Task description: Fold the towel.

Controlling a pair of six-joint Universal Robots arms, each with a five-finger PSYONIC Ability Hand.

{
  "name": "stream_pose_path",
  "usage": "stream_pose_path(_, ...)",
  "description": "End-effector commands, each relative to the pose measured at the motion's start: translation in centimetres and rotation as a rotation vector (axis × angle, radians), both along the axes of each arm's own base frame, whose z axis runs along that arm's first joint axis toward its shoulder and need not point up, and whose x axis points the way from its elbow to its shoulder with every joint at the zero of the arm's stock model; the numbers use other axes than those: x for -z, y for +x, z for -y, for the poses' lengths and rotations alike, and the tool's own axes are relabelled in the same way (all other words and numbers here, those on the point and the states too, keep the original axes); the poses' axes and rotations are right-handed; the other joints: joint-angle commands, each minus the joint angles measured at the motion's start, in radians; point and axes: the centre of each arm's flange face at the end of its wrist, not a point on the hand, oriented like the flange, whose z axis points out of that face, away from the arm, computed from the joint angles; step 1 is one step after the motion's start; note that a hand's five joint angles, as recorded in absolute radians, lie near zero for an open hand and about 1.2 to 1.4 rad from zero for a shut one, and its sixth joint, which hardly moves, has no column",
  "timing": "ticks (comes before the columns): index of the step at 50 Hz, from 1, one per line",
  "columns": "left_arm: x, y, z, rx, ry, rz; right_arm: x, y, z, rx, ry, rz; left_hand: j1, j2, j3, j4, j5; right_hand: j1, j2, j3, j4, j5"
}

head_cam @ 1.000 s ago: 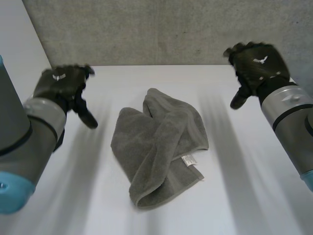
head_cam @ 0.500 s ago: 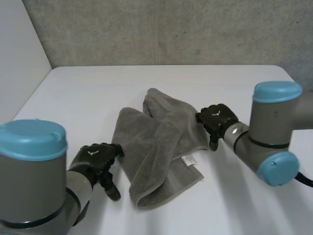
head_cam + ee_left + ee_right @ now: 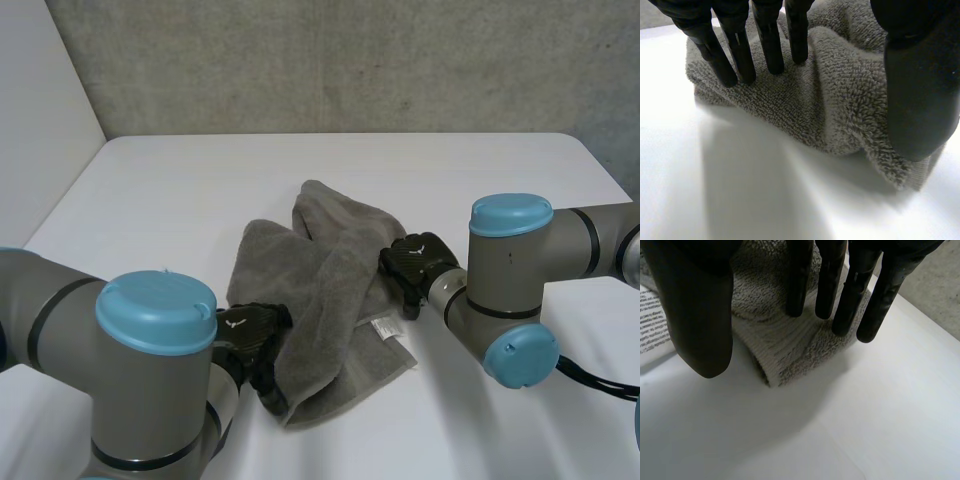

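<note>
The white worktop [image 3: 180, 190] carries a crumpled grey towel [image 3: 330, 260] at its middle. The left hand [image 3: 250, 335] sits at the towel's near left edge, fingers straight and apart from the thumb, gripping nothing. The right hand [image 3: 415, 262] is over a corner at the right edge, also with straight, relaxed fingers.

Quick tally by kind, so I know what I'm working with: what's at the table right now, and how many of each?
Grey towel: 1
Black robot hands: 2, the left hand and the right hand, one at each side edge of the towel
White table: 1
Total: 4
</note>
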Motion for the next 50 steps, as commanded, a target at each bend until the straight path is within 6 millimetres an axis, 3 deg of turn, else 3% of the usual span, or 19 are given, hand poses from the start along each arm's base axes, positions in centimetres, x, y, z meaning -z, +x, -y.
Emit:
stream_pose_path(1,1.1,-0.2,0.8,-0.036,-0.019,0.017,-0.2,0.2,0.6,0.005,-0.031,0.020,-0.083,-0.099,-0.070,-0.087,-0.230,0.061,0.065,0.062,0.063,0.058)
stream_pose_path(14,2.2,-0.9,-0.1,-0.009,-0.010,0.031,0.2,0.5,1.2,0.005,-0.046,0.028,-0.083,-0.099,-0.070,-0.087,-0.230,0.281,0.285,0.282,0.284,0.279)
stream_pose_path(20,1.7,-1.1,-0.3,-0.002,-0.024,0.024,0.1,0.6,1.7,0.013,-0.062,0.044,-0.077,-0.093,-0.064,-0.082,-0.224,0.814,0.818,0.815,0.816,0.811)
stream_pose_path(24,1.8,-1.0,-0.1,-0.018,-0.036,0.040,-0.3,0.5,2.0,0.029,-0.063,0.073,0.088,0.071,0.100,0.083,-0.060,0.844,0.848,0.845,0.846,0.841)
stream_pose_path(26,2.0,-0.9,0.2,-0.050,-0.051,0.058,-2.5,0.4,2.3,0.044,-0.089,0.121,0.637,0.621,0.649,0.632,0.490,0.844,0.848,0.845,0.846,0.841)
stream_pose_path(27,2.0,-0.9,0.2,-0.050,-0.051,0.058,-2.5,0.4,2.3,0.044,-0.089,0.121,0.639,0.623,0.652,0.635,0.492,0.844,0.848,0.845,0.846,0.841)
stream_pose_path(29,2.1,-0.7,0.3,-0.064,-0.058,0.073,-6.6,0.3,2.0,0.045,-0.152,0.192,0.804,0.788,0.816,0.799,0.657,0.844,0.848,0.845,0.846,0.841)
stream_pose_path(30,2.3,-0.9,0.5,-0.073,-0.066,0.075,-6.7,0.3,2.0,0.045,-0.152,0.193,0.981,0.965,0.993,0.976,0.833,0.844,0.848,0.845,0.846,0.841)
stream_pose_path(31,2.3,-1.0,0.8,-0.079,-0.068,0.077,-8.5,0.2,1.7,0.044,-0.182,0.225,0.983,0.966,0.995,0.978,0.835,0.844,0.848,0.845,0.846,0.841)
stream_pose_path(32,2.3,-1.0,0.8,-0.079,-0.068,0.077,-8.5,0.2,1.7,0.044,-0.182,0.225,0.983,0.966,0.995,0.978,0.835,0.844,0.848,0.845,0.846,0.841)
stream_pose_path(34,1.3,-1.1,1.6,-0.096,-0.091,0.052,-12.5,-0.1,1.1,0.044,-0.249,0.292,0.983,0.966,0.995,0.978,0.835,0.844,0.848,0.845,0.846,0.841)
stream_pose_path(35,1.3,-1.1,1.6,-0.096,-0.092,0.052,-12.5,-0.1,1.1,0.044,-0.250,0.292,0.983,0.966,0.995,0.978,0.835,0.844,0.848,0.845,0.846,0.841)
stream_pose_path(37,0.5,-1.2,2.1,-0.106,-0.109,0.034,-16.7,-0.8,0.4,0.047,-0.333,0.349,0.983,0.966,0.995,0.978,0.835,0.844,0.848,0.845,0.846,0.841)
stream_pose_path(38,-1.0,-0.9,2.9,-0.128,-0.141,0.001,-16.7,-0.8,0.4,0.047,-0.334,0.349,0.983,0.966,0.995,0.978,0.835,0.844,0.848,0.845,0.846,0.841)
stream_pose_path(39,-2.9,-0.5,3.9,-0.155,-0.179,-0.038,-18.5,-1.2,-0.1,0.039,-0.372,0.359,0.983,0.966,0.995,0.978,0.835,0.844,0.848,0.845,0.846,0.841)
stream_pose_path(40,-2.9,-0.5,3.9,-0.155,-0.180,-0.039,-18.5,-1.2,-0.1,0.039,-0.373,0.359,0.983,0.966,0.995,0.978,0.835,0.844,0.848,0.845,0.846,0.841)
stream_pose_path(42,-6.7,0.5,5.6,-0.197,-0.276,-0.084,-21.7,-2.6,-0.8,0.033,-0.427,0.353,0.983,0.966,0.995,0.978,0.835,0.844,0.848,0.845,0.846,0.841)
stream_pose_path(45,-10.5,1.2,6.9,-0.206,-0.393,-0.072,-24.4,-3.5,-2.2,-0.014,-0.446,0.310,0.983,0.966,0.995,0.978,0.835,0.844,0.848,0.845,0.846,0.841)
stream_pose_path(50,-14.0,1.4,7.6,-0.150,-0.518,0.046,-25.7,-3.8,-3.9,-0.097,-0.416,0.220,0.983,0.966,0.995,0.978,0.835,0.844,0.848,0.845,0.846,0.841)
